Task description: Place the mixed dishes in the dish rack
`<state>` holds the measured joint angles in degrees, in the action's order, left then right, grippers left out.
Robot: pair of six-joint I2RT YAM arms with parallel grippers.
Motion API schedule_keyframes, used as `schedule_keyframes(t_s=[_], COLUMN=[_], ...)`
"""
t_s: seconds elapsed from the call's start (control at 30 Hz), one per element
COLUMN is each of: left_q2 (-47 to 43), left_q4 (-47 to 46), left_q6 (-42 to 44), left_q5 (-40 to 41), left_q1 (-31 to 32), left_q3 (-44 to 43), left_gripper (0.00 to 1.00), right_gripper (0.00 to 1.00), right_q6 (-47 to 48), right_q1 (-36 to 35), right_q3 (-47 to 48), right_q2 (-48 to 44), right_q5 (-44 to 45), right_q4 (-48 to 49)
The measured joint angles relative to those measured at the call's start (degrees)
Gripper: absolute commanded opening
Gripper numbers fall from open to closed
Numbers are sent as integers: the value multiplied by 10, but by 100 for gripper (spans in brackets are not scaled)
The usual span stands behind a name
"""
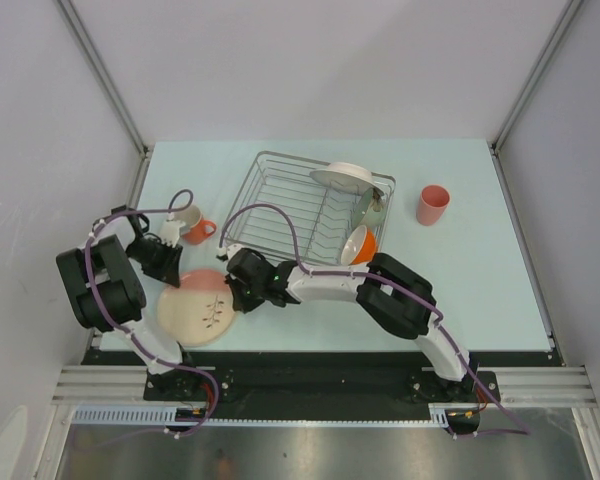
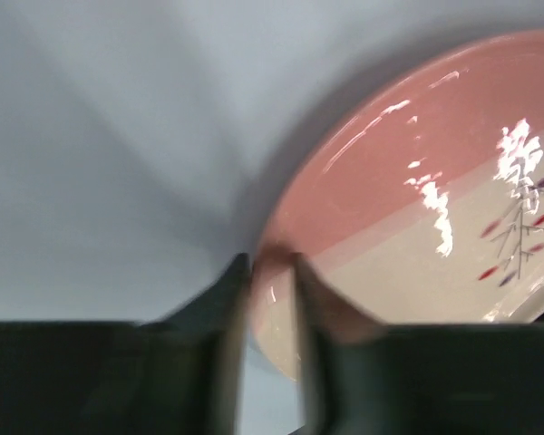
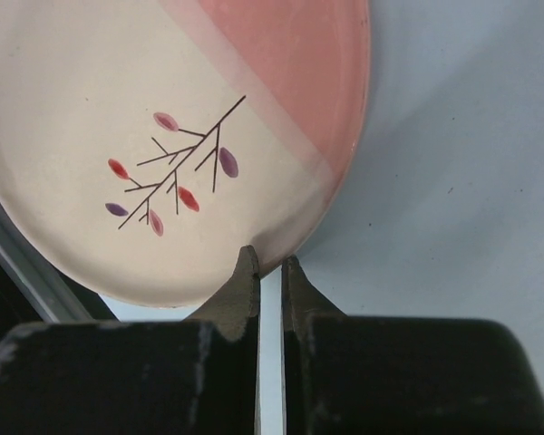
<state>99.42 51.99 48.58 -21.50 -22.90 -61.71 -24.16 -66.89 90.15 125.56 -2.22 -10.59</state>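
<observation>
- Six dishes can be counted: two plates, two bowls, one mug and one cup. Add to that one rack and two grippers.
- The rectangular silver wire dish rack is set mid-table on the pale blue-green table top. Its long axis runs roughly left to right and is skewed a bit, with the right end nearer the arms.
- Three dishes are already parked along its right side:
  - The round white plate is leaned at the far right corner.
  - The grey-green bowl is tipped on edge just below it.
  - The orange bowl with white inside is stood on edge at the near right corner, with its opening turned left.
- The orange handled mug is left on the table just left of the rack, handle pointed right towards it.
- The salmon-pink handleless cup is stood upright on the table, right of the rack and apart from it.
- The round, glossy salmon-pink plate, with a cream half and a painted twig, is found face up at the near left of the table. Being round, it has no long axis. The pink half is turned away from the arms.
- The left gripper is seen astride the plate's far-left rim, and the rim looks loose between the two fingers.
- The right gripper is closed on the plate's rim. Its tips are pressed against the plate's right rim.
</observation>
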Motion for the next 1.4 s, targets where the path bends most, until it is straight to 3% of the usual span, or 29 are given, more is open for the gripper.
schedule_keyframes(t_s=[0.1,0.2,0.3,0.43,0.6,0.67,0.73,0.77,0.83,0.87,0.93,0.97,1.03,1.2,1.4], left_q2=[9,23,38,53,53,53,51,50,47,45,41,37,20,-53,-115], left_q4=[15,26,38,32,27,28,30,30,31,30,31,33,41,103,143], left_q6=[-7,-12,-23,-26,-26,-25,-23,-21,-19,-17,-15,-14,-11,-9,-5], left_q5=[-17,-33,-38,-36,-34,-32,-32,-32,-33,-38,-48,-50,-59,-87,-119], left_q1=[3,5,5,5,5,5,5,5,5,5,8,9,10,29,59], left_q3=[-2,-12,-27,-39,-42,-42,-42,-42,-41,-40,-37,-37,-37,-57,-75], left_gripper=[51,51,39,16,0,0,0,0,0,0,0,0,0,0,0], right_gripper=[0,0,0,0,0,0,7,25,36,48,63,81,99,100,100], right_q6=[13,25,33,36,40,45,49,50,55,62,70,74,78,92,104], right_q1=[1,3,5,7,10,11,11,11,11,10,9,6,4,9,45], right_q3=[-9,-15,-19,-21,-22,-22,-22,-22,-22,-22,-22,-21,-19,-17,-25], right_q2=[-1,-1,-2,-2,-2,-2,-2,-2,-2,-2,-2,-2,-3,-3,-7], right_q5=[4,3,-1,-9,-12,-12,-11,-10,-11,-11,-12,-11,-14,-8,-68], right_q4=[24,38,50,55,57,58,58,58,58,58,58,57,61,75,132])
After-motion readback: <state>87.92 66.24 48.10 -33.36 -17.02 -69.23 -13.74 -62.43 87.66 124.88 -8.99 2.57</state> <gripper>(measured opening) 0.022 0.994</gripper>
